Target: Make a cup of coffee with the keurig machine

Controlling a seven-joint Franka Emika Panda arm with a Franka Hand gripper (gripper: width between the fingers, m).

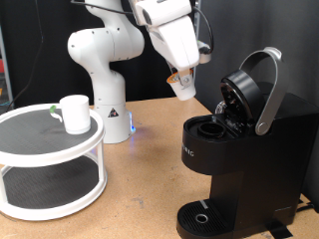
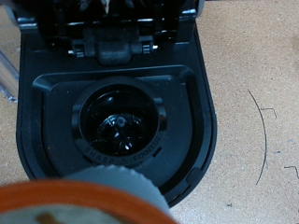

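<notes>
Claw (image 1: 182,86) up above the open coffee machine (image 1: 234,159), closed around a small pod (image 1: 183,87), tilted, hanging up and to the left of the brewing chamber (image 1: 211,129), not yet over it. Lid with grey handle (image 1: 264,90) swung up and back. Pod chamber (image 2: 120,122) empty in the wrist view: dark round well, bare, with the pod's orange-rimmed end (image 2: 79,198) blurred close in front. White cup (image 1: 73,113) upright on the top tier of a round white two-level stand (image 1: 50,164) at the exterior view's left, well apart from the machine; contents not visible. Round drip tray (image 1: 204,217) holding nothing. All standing on a tan wooden surface (image 1: 150,189).
</notes>
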